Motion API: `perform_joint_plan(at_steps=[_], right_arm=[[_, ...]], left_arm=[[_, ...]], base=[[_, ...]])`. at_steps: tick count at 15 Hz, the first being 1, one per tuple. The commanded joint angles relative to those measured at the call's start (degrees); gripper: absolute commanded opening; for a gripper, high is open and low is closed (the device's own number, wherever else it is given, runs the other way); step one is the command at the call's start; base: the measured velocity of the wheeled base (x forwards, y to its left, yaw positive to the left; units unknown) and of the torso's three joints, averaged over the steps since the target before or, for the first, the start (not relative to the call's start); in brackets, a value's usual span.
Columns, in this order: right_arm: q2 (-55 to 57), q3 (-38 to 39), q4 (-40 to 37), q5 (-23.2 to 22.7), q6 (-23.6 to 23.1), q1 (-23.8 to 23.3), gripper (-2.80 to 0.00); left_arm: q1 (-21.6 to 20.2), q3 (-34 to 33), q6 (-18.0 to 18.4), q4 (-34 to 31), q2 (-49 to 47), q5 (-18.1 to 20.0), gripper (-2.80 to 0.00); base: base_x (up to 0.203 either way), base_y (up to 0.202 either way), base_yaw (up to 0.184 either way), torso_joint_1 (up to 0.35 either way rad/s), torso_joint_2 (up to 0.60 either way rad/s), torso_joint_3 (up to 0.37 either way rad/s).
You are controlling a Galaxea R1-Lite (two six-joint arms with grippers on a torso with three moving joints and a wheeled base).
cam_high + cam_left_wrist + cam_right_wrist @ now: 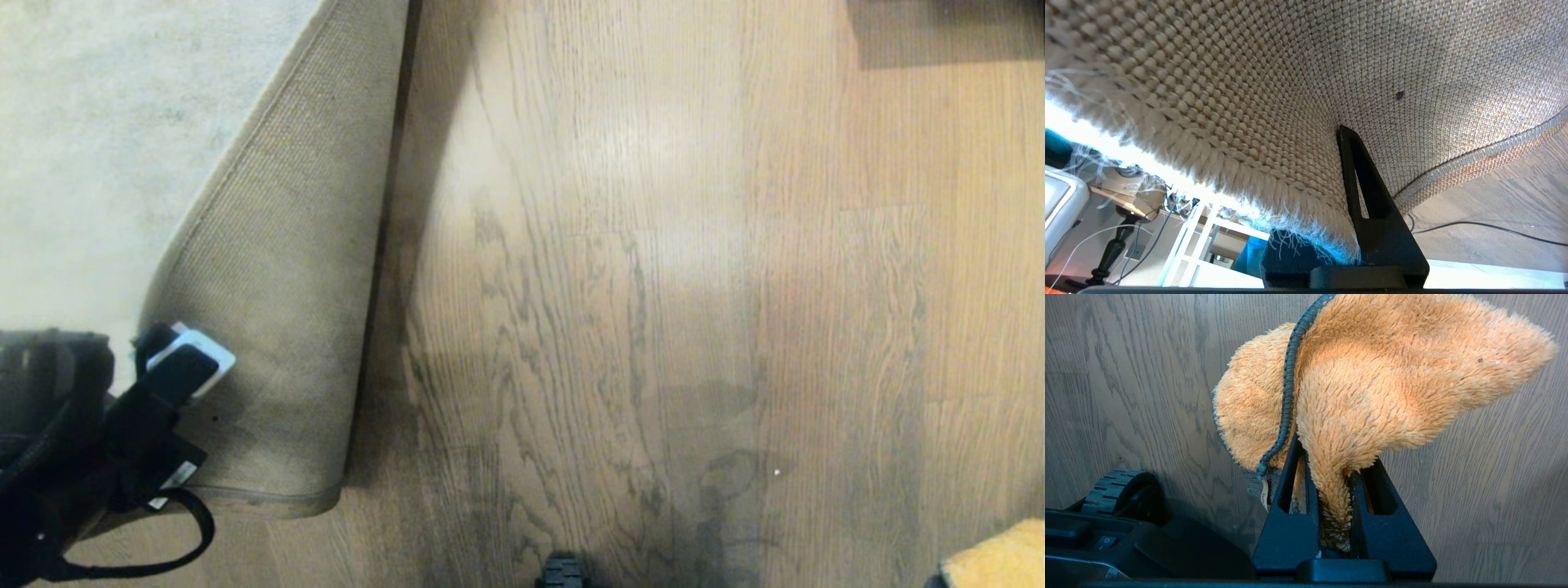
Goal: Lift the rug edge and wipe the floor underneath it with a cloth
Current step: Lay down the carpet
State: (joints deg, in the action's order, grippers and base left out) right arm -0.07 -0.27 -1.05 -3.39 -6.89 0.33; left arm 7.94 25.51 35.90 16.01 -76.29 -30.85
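The light grey rug [90, 147] lies at the left, and its rug edge [286, 269] is folded back so the tan woven backing [1412, 61] faces up. My left gripper [167, 351] is shut on that edge near the corner. One black finger [1372, 204] presses the backing; the other is hidden behind the frayed border. Brown wood-grain floor [620, 269] lies bare beside the fold. The fluffy orange cloth [1392, 375] with a dark trim is pinched in my shut right gripper [1329, 457] above the floor [1494, 477]. It shows as the cloth [996, 559] at the head view's lower right corner.
A dark shape [947, 28] sits on the floor at the far right. My base's wheel [563, 572] shows at the near edge, the wheel [1114, 490] also beside the cloth. A thin black cable [1494, 228] runs over the floor. White shelving [1208, 228] stands behind the lifted rug.
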Motion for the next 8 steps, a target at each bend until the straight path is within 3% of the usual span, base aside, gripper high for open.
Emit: perform_joint_plan(at_steps=[1, 8], right_arm=[[0.1, 0.0, 0.0, 0.0, -0.1, 0.0, -2.80], [0.1, 0.0, 0.0, 0.0, -0.1, 0.0, -2.80]], left_arm=[[0.1, -0.3, 0.1, 0.1, 0.0, -0.1, -2.80], [1.3, -1.0, -2.6, 0.1, 0.0, 1.1, -2.80]], base=[[0.000, 0.000, 0.000, 0.000, 0.00, 0.000], [0.000, 0.000, 0.000, 0.000, 0.00, 0.000]])
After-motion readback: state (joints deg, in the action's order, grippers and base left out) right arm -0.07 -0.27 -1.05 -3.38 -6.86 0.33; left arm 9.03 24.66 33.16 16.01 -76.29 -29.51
